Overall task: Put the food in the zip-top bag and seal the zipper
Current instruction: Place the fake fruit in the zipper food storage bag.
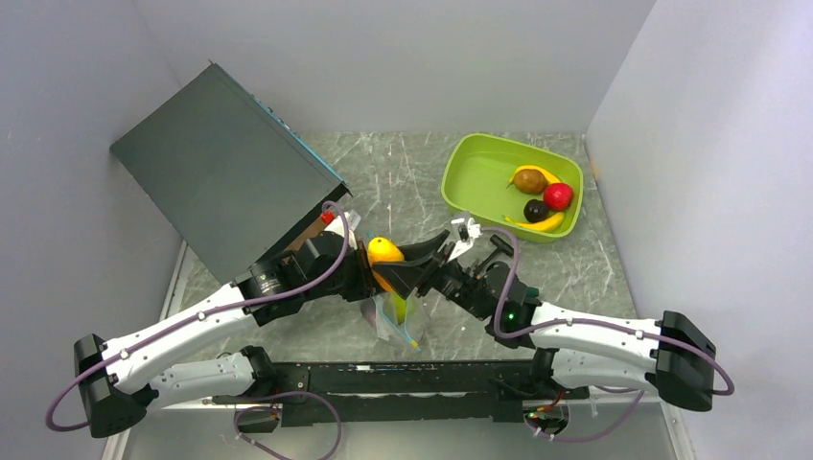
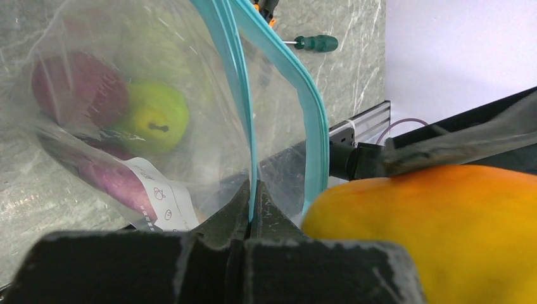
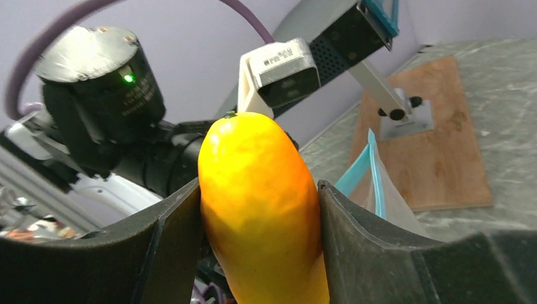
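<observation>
My left gripper [image 2: 251, 218] is pressed together on one strip of the zipper [image 2: 242, 95], holding up the zip-top bag [image 2: 82, 57], which has a green apple [image 2: 155, 117] inside. My right gripper [image 3: 258, 247] pinches the orange fruit [image 3: 253, 171] just beside the bag's open mouth.

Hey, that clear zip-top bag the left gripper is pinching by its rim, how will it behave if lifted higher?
Probably floppy: the zip-top bag sags, creased, from the left gripper, which pinches only the zipper. Likely bottom-heavy, since the green apple and purple fruit sit deep inside, away from the rim. Its mouth may droop shut unless spread.
</observation>
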Robot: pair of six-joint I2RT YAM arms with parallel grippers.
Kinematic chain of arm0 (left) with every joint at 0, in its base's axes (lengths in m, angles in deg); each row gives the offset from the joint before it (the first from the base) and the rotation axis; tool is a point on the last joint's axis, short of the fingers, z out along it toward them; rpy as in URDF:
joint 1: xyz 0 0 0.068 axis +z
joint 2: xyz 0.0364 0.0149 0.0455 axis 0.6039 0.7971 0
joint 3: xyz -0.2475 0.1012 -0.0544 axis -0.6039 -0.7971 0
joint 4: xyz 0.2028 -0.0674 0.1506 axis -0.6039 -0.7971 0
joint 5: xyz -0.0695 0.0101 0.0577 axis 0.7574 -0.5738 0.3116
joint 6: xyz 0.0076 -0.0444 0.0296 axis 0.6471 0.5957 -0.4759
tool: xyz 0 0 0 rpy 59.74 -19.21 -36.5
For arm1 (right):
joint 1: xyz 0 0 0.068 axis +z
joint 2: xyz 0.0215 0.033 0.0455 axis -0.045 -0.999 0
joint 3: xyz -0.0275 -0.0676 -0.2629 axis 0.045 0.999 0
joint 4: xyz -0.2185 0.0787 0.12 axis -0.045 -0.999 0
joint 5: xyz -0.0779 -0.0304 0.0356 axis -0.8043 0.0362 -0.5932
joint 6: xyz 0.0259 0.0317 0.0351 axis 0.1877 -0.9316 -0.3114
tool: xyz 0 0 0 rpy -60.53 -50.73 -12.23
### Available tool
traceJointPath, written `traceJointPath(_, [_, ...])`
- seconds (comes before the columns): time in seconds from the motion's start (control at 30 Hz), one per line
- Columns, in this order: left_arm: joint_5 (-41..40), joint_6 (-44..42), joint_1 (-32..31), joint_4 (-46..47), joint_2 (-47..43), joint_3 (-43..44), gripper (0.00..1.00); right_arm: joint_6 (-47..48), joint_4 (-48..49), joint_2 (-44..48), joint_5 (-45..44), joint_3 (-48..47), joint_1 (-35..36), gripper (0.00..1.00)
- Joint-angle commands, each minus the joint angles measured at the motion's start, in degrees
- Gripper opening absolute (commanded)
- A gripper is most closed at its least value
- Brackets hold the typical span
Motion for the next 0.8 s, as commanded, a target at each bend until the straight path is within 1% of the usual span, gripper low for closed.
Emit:
traceJointPath(0.0, [-0.61,-0.28,-0.2,1.9,-0.38,0.86,0.0,7.18,0.07,-1.04,-13.1,-0.02,4.15,0.0])
traceJointPath(0.2, [-1.0,0.04,-0.2,1.31,-1.36,0.42,0.0,15.93,-0.33,-2.56,-20.69,1.08,6.73,0.0])
traceJointPath(0.37, [-0.99,0.1,-0.2,1.08,-1.95,-0.21,0.0,19.77,-2.4,-1.31,-23.63,1.75,7.16,0.0])
traceJointPath(0.43, [-1.05,0.18,-0.2,1.05,-2.14,-0.47,0.0,20.65,-3.35,-0.66,-23.82,1.64,7.09,0.02])
traceJointPath(0.47, [-1.1,0.24,-0.2,1.04,-2.22,-0.57,0.0,20.99,-3.86,-0.39,-23.67,1.61,7.13,0.07])
traceJointPath(0.63, [-1.05,0.26,-0.2,0.95,-2.18,-0.49,0.0,21.62,-5.71,-0.52,-21.79,0.7,7.18,0.39])
traceJointPath(0.77, [-0.92,0.34,-0.2,1.0,-2.0,-0.49,0.0,21.19,-8.37,-1.45,-21.39,-1.28,7.14,0.56])
